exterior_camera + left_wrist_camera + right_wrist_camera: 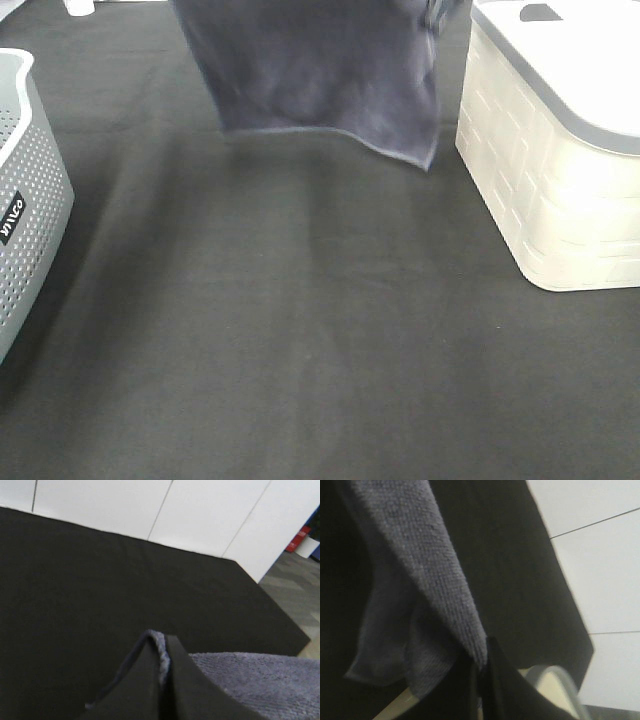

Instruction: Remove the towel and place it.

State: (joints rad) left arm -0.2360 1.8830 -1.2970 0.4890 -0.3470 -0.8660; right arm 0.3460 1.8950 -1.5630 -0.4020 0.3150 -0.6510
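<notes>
Ext. high: towel [320,75] hangs spread out near the far edge of the surface [300,350], lower hem off the cloth top, between the grey basket [25,200] at the left edge and the cream bin [550,170] by the far right corner; tools out of frame here. L wrist: left tool [163,647] clenched on the towel's edge. R wrist: right tool [481,656] pinched shut on another edge, cloth draping away. Two-point hold prob. keeps it flat, no drag, ready to lay down.

High cam down; wrists close; towel [320,70] shared.
</notes>
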